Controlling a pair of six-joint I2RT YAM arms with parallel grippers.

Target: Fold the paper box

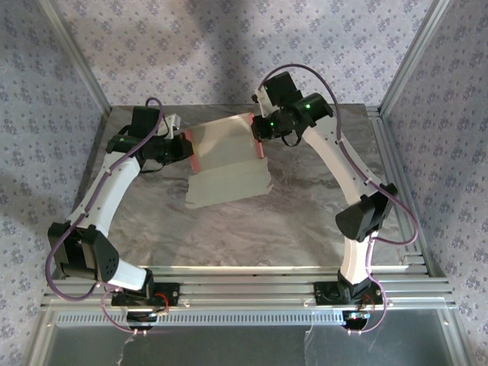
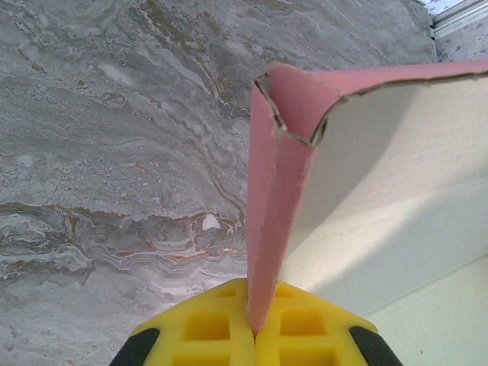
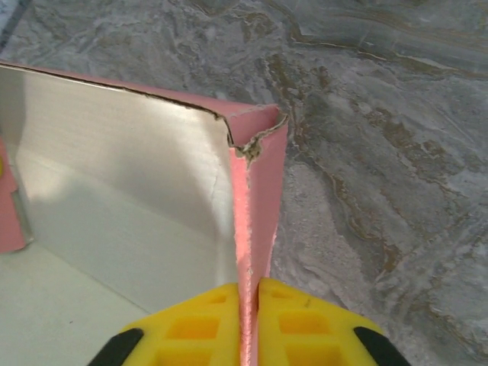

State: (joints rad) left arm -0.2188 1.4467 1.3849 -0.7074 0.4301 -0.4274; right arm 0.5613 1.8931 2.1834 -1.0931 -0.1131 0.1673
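Tabletop: marbled grey slab (image 1: pixel 229 236) inside patterned wall panels (image 1: pixel 191 46).
Near edge: aluminium rails (image 1: pixel 244 293) carry both arm bases; cables partly cover them.
Paper box (image 1: pixel 227 164): mid-table, pale inner face up, front panel lying flat, back panel raised; pink side flaps stand at each end.
Left gripper (image 2: pixel 254 332): yellow fingers (image 2: pixel 210 326) pressed together on the left pink flap, whose torn top corner curls over.
Right gripper (image 3: pixel 248 320): yellow fingers (image 3: pixel 191 328) clamped on the right pink flap, edge-on between them.
Hard to see: fingertip contact is cut off by each wrist frame's bottom edge; from above, the arms cover the flap ends.
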